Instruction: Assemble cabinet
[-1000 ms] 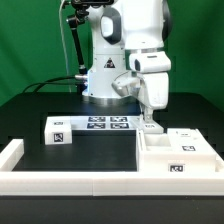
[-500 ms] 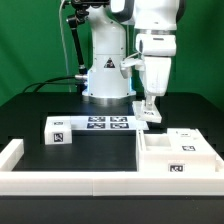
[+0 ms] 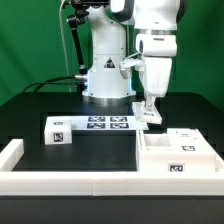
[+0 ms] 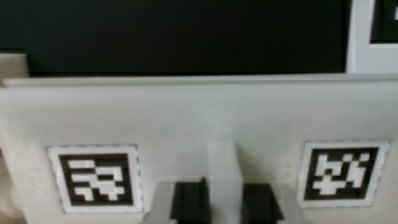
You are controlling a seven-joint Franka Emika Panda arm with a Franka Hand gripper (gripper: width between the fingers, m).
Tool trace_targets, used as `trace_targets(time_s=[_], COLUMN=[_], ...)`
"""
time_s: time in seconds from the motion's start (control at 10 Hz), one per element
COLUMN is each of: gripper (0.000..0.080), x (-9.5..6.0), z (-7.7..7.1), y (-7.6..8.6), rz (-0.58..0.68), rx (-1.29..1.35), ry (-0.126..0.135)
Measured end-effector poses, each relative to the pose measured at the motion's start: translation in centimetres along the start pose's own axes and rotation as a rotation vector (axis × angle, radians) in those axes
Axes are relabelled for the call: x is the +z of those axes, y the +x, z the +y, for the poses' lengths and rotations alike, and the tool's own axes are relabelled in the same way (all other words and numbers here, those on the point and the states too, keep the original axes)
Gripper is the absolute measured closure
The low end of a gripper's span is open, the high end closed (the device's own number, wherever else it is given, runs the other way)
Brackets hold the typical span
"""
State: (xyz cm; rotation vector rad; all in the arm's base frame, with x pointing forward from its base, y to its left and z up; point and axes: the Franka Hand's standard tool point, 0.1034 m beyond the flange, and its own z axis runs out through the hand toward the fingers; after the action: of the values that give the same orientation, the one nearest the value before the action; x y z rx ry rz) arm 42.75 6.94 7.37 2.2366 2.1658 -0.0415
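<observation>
My gripper [image 3: 150, 106] hangs at the exterior view's right and is shut on a small white tagged panel [image 3: 151, 115], held just above the table behind the cabinet box [image 3: 176, 152]. In the wrist view the panel [image 4: 196, 115] fills the lower two thirds of the frame with a square tag on either side. My gripper [image 4: 221, 200] clamps a raised rib in the panel's middle, with the dark fingers [image 4: 187, 202] on either side of it. The cabinet box is an open white box with tags on its panels. It stands at the front right.
A white tagged block [image 3: 57, 130] lies at the exterior view's left. The marker board [image 3: 107, 123] lies flat in front of the robot base [image 3: 105, 80]. A low white border rail [image 3: 60, 182] runs along the front and up the left side.
Since one second ago the arm has risen, lifting the small panel off the table. Over the last half second nothing has visibly moved.
</observation>
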Motion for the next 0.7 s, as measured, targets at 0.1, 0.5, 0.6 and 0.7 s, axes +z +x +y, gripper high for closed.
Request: trace_targets(time_s=[0.1,0.5,0.6,0.7], gripper=[0.0731,0.0731,0.0731,0.0731], x=[-0.15,-0.19,-0.14,-0.11], z=[0.40,0.83,0.77,0.70], y=[0.02,0.01,0.23,0.19], rz=[0.001,0.009,0.020,0.019], rx=[0.001,0.006,0.007,0.007], ry=[-0.006,-0.021,-0.036,-0.033])
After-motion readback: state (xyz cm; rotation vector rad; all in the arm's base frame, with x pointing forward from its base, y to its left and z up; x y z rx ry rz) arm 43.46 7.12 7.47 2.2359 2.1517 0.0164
